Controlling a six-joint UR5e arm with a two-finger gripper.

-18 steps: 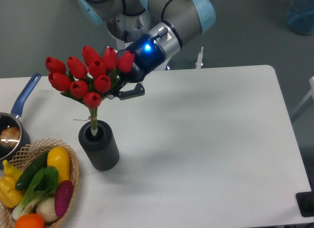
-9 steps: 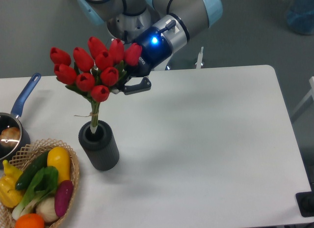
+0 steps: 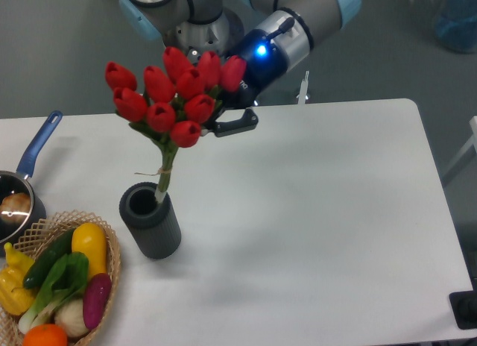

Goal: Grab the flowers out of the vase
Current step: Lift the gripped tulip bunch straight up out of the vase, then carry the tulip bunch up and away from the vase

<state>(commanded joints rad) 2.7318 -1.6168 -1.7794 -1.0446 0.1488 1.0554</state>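
The flowers (image 3: 175,92) are a bunch of red tulip buds on green stems, lifted and tilted to the upper right. Their stem tips still reach the rim of the vase (image 3: 150,221), a dark grey ribbed cylinder standing upright on the white table. My gripper (image 3: 216,116) is shut on the flowers just behind the buds; one dark finger (image 3: 237,124) pokes out to the right, and the other is hidden by the blooms.
A blue-handled pan (image 3: 21,186) sits at the left edge. A wicker basket (image 3: 110,249) of vegetables stands at the front left, close to the vase. The white table (image 3: 320,212) stretches to the right.
My gripper has risen and moved right with the flowers. The stems have come almost wholly out of the vase, now leaning at its rim.
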